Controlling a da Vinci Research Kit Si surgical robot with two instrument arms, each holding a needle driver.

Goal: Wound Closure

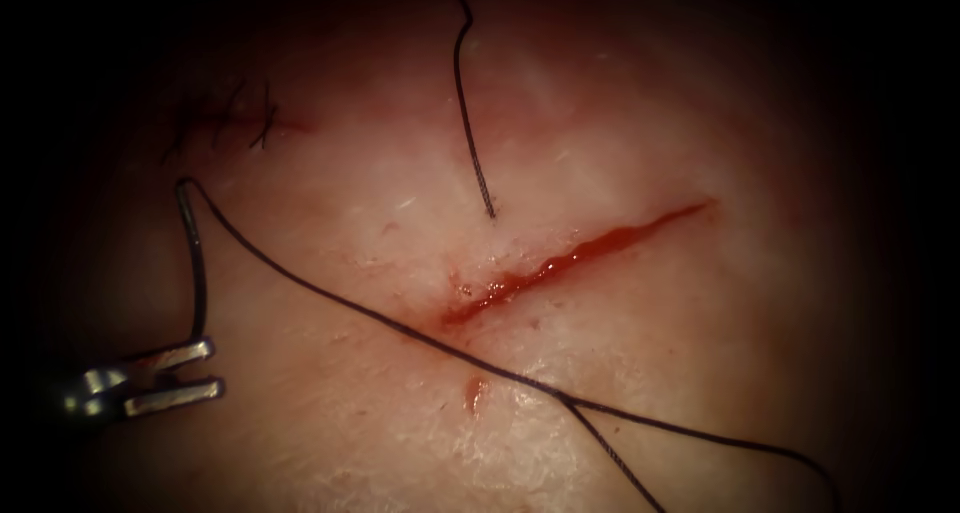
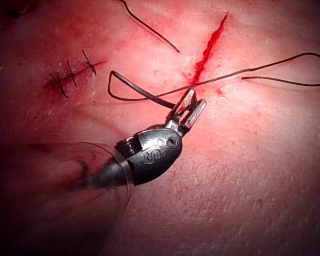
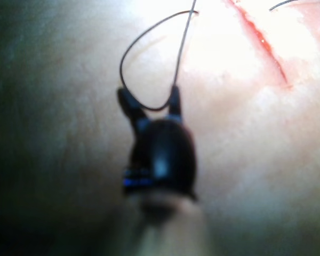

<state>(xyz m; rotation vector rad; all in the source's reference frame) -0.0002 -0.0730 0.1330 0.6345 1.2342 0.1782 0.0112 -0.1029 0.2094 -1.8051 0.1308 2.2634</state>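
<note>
Needle (image 1: 197, 263), one end at left tool (image 1: 216, 367), jaws parted

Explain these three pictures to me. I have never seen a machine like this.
This is a surgical robot practising on pork belly, the tissue. The endoscope view looks down on a cut holding red fluid. The wrist views come from cameras riding on the arms.

At the endoscope view's left is the left arm's tool, a thin shaft ending in two small jaws. They stand open, gripping the needle.

The curved needle is held above the tissue left of the cut, not in it, one end by the upper jaw. Its thread crosses the cut's lower end.

Finished stitches sit farther left. In the right wrist view, the dark tool is the right arm's.
</note>
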